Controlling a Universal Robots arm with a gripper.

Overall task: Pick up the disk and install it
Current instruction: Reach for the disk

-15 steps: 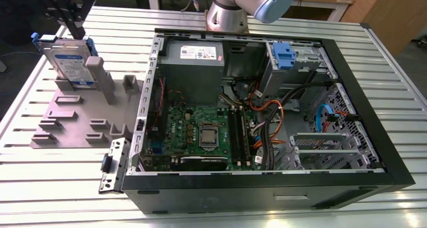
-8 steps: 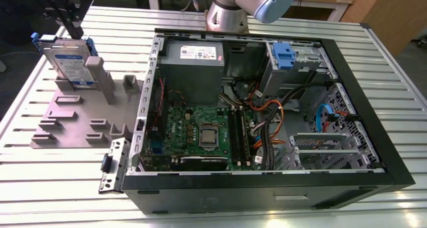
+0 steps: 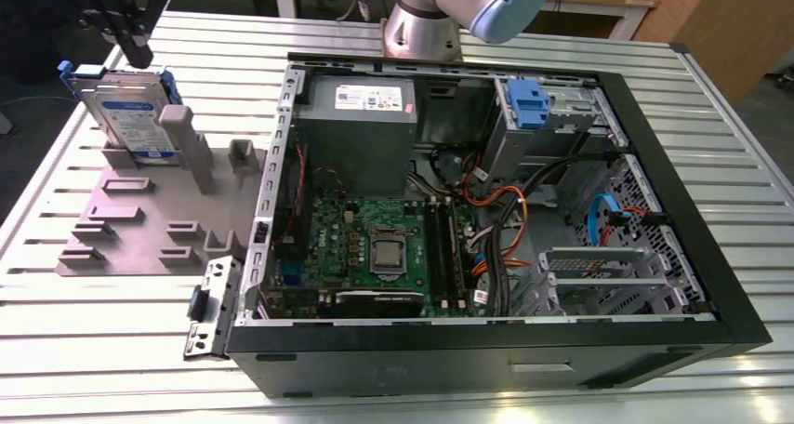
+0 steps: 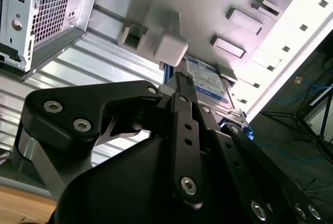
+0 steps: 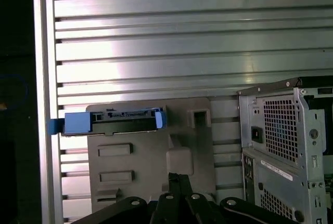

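The disk [image 3: 128, 117] stands on edge in a grey holder [image 3: 137, 221] on the slatted table, at the exterior view's left. It is silver with a white-and-blue label and a blue frame. My black gripper [image 3: 133, 57] hangs just above its top edge and does not touch it. In the first wrist view the disk [image 5: 112, 121] shows edge-on, and my gripper [image 5: 178, 178] sits beside it over a grey post with its fingers closed together on nothing. In the second wrist view the disk's label [image 4: 208, 81] lies just past my gripper [image 4: 179, 78].
An open computer case [image 3: 694, 257] lies on its side at the exterior view's right, with the motherboard, cables and a drive cage with a blue latch [image 3: 527, 103] exposed. The arm's base [image 3: 429, 24] stands behind the case. The table edge [image 5: 44, 78] runs beside the holder.
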